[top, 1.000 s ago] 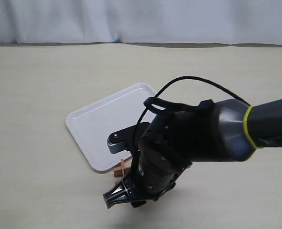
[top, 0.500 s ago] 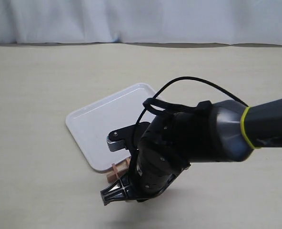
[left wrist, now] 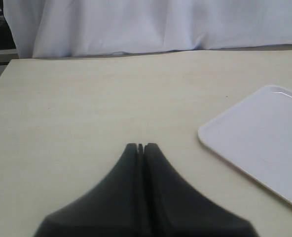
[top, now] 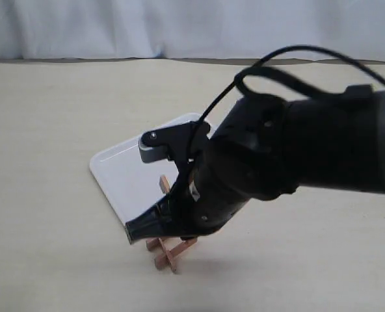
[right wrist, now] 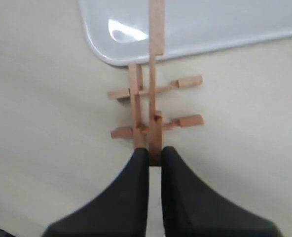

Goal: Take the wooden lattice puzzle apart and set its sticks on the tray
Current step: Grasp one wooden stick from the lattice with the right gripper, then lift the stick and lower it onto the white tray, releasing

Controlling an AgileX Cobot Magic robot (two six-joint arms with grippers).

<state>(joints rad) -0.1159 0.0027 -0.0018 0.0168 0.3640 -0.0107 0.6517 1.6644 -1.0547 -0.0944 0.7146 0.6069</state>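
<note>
In the right wrist view my right gripper [right wrist: 155, 154] is shut on one reddish-brown stick [right wrist: 156, 49], held above the table and reaching out over the white tray's [right wrist: 210, 29] rim. Under it the rest of the wooden lattice puzzle [right wrist: 135, 106] lies on the table just off the tray's corner: one stick crossed by two others. In the exterior view the held stick's end [top: 164, 184] pokes up behind the black gripper, and the remaining sticks [top: 170, 250] lie beside the tray [top: 124, 169]. My left gripper [left wrist: 140, 146] is shut on nothing above bare table.
The bulky right arm [top: 290, 156] with its looping cable hides the tray's right half in the exterior view. A white curtain [top: 192, 26] closes off the back of the beige table. The left wrist view shows the tray [left wrist: 264, 143] off to one side.
My right gripper has risen and moved toward the tray, pulling one stick up out of the lattice. The rest of the lattice has shifted a little and now lies in plain sight.
</note>
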